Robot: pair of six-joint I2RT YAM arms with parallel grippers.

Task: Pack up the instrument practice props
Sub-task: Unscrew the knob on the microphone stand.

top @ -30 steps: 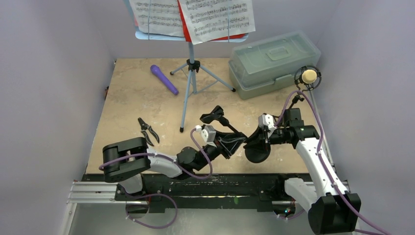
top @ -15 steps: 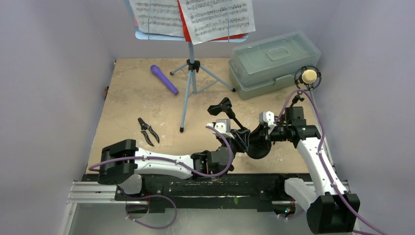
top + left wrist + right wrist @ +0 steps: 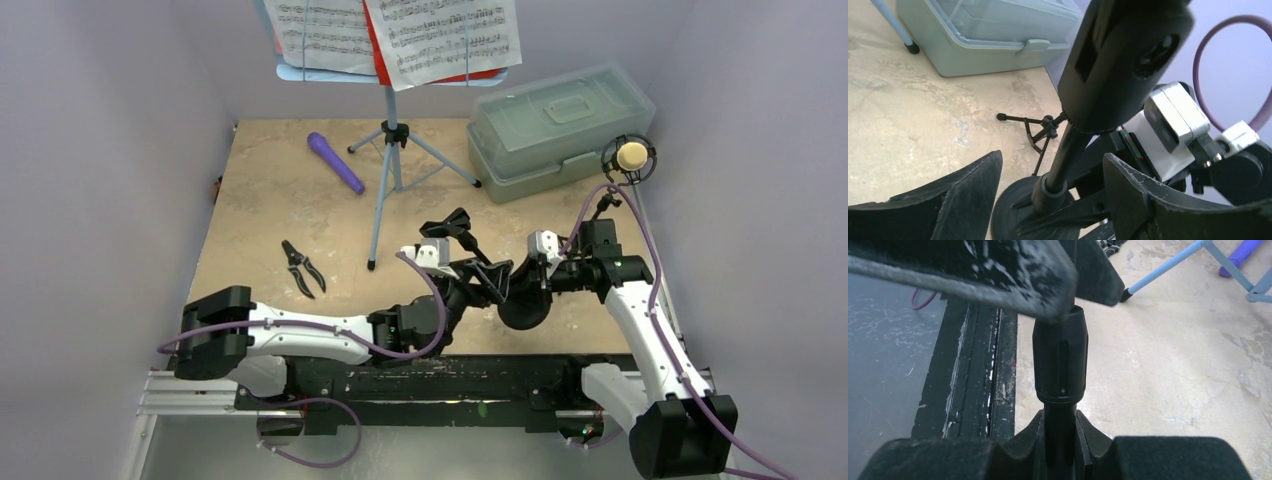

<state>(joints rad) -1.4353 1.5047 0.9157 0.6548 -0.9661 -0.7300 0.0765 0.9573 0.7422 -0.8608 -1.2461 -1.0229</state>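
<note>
Round-base mic holder [image 3: 1015, 212] shared between both grippers
Its tilted stem [image 3: 1060, 360] is pinched by the right gripper [image 3: 1060, 432]; the left gripper [image 3: 1052, 167] is spread, the stem lying between its fingers, untouched.

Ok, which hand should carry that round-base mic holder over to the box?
Right. The right hand is clamped on the stem of the mic holder, and the box sits on its side. The left hand only straddles the stem, fingers open.
</note>
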